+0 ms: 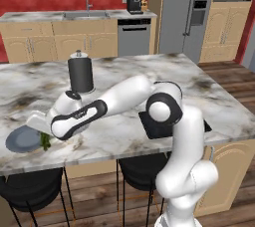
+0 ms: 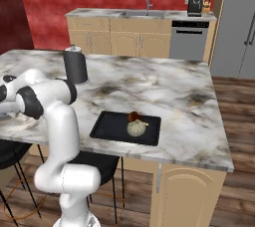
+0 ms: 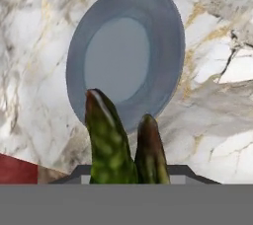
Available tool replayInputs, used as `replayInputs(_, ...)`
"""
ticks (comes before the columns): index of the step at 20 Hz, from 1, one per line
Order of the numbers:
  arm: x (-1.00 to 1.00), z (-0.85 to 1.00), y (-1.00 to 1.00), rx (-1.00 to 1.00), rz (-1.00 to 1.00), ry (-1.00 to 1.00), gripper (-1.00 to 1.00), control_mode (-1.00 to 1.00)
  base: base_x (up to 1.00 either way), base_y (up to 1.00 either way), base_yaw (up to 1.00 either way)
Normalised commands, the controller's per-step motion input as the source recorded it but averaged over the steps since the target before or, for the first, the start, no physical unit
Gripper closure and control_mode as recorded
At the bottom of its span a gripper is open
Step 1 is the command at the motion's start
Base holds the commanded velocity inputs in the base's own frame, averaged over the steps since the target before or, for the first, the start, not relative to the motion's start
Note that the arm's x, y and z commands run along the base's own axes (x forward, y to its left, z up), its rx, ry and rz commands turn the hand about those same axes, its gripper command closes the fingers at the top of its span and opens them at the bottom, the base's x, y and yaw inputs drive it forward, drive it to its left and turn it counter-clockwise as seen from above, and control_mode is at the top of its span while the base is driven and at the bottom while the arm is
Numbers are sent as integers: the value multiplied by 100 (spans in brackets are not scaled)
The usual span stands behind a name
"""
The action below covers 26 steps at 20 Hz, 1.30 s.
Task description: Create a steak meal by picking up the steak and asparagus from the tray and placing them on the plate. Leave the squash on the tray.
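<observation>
**Trainee:** What does this panel show?

**Operator:** The white arm reaching left across the marbled grey-and-white stone counter (image 1: 199, 96); my tool (image 1: 46, 139) hangs just beside the round, shallow grey-blue plate (image 1: 20, 140), pinching the thin green asparagus stalk (image 3: 111, 140); in the hand view the green pieces rise from the bottom edge, their tips overlapping the plate's near rim.

**Trainee:** And the other items?

**Operator:** In the right base view, the small reddish-brown lump of steak (image 2: 133, 117) and the pale cream-yellow rounded squash (image 2: 136, 128) lie touching on the flat black rectangular tray (image 2: 107, 127), well apart from the plate; a dark cylindrical canister (image 1: 80, 74) stands on the counter behind the arm.

**Trainee:** How should the step in hand be done well?

**Operator:** As I judge it, the stalk sits at the rim, not over the well; I would carry it further toward the plate's centre, lower until it is near the dish, then release, so it cannot tip over the rim onto the counter; the stalk is long, so I would lay it across the middle; the steak is not yet moved, and the squash must remain.
</observation>
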Motion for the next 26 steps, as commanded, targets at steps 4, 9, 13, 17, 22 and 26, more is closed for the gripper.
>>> replayInputs(4,22,-20,33,0,0,4,100,-100,0,0,0)
replayInputs(9,23,-9,28,0,0,4,100,-100,0,0,0)
replayInputs(13,25,-12,4,0,0,3,100,-100,0,0,0)
replayInputs(17,31,-17,0,0,0,2,100,-100,0,0,0)
replayInputs(22,35,-19,2,0,0,0,100,-100,0,0,0)
replayInputs(26,34,-5,16,0,0,0,100,-100,0,0,0)
